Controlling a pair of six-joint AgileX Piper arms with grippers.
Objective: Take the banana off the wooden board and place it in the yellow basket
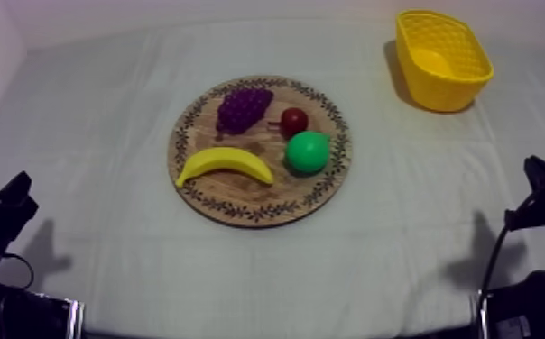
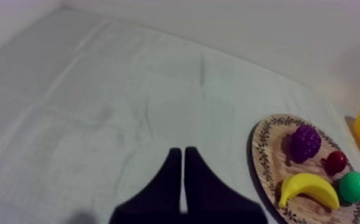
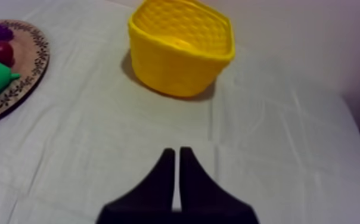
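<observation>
Grey-white cloth (image 1: 87, 135) on table | left gripper (image 2: 182, 150) fingers together, empty, over bare cloth | right gripper (image 3: 176, 150) likewise, near yellow basket (image 3: 170, 68) | banana (image 1: 225, 165) on wooden board (image 1: 240, 209), near grapes (image 1: 243, 106), pear (image 1: 308, 151), small red fruit (image 1: 294, 120)

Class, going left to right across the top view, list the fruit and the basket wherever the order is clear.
banana → pear → yellow basket. The grapes overlap the banana's span and the small red fruit overlaps the pear's, so both are left out.
</observation>
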